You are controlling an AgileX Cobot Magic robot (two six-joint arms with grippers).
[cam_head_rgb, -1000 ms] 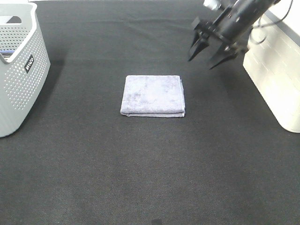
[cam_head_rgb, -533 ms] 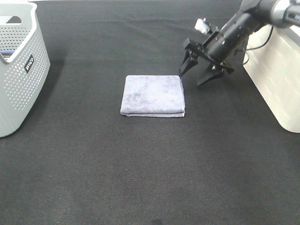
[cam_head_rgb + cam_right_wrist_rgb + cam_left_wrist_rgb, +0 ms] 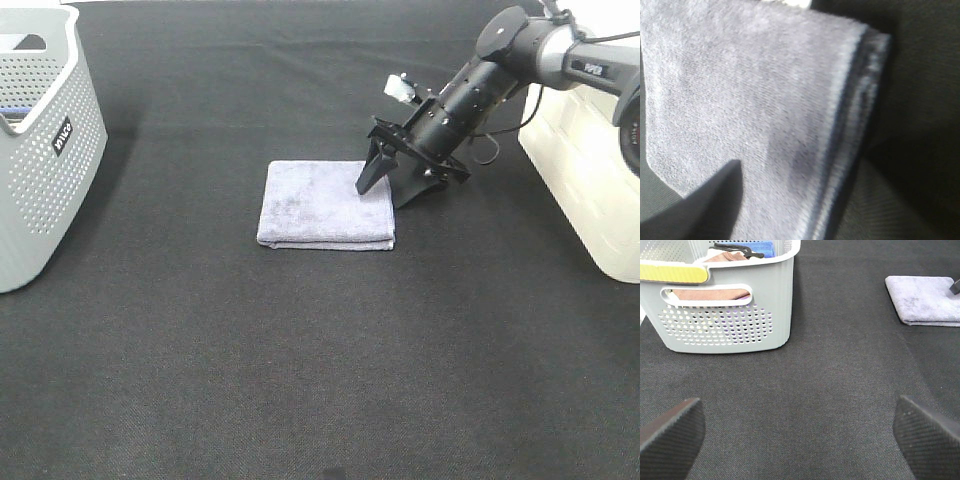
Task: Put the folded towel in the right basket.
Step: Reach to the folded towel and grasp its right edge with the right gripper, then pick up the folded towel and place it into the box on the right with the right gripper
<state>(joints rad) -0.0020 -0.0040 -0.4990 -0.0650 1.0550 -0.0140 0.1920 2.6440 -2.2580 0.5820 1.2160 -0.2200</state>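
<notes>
Right gripper [image 3: 388, 188] is spread wide, straddling the far right edge of the towel [image 3: 320, 205]: one finger over the cloth, the other beside it. Towel lies flat mid-table [image 3: 300, 370], left of the right basket [image 3: 590, 190]. Left gripper [image 3: 800, 440] hangs released, holding nothing.

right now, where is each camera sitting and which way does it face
Exterior high: mounted high, looking down on the table; right gripper, open, at the towel, between grey basket and white basket.
Left wrist: low, facing across the table to the grey basket and towel; left gripper open, both fingertips showing.
Right wrist: close above the towel's edge; blurred, its fingers unclear.
All three share the towel.
</notes>
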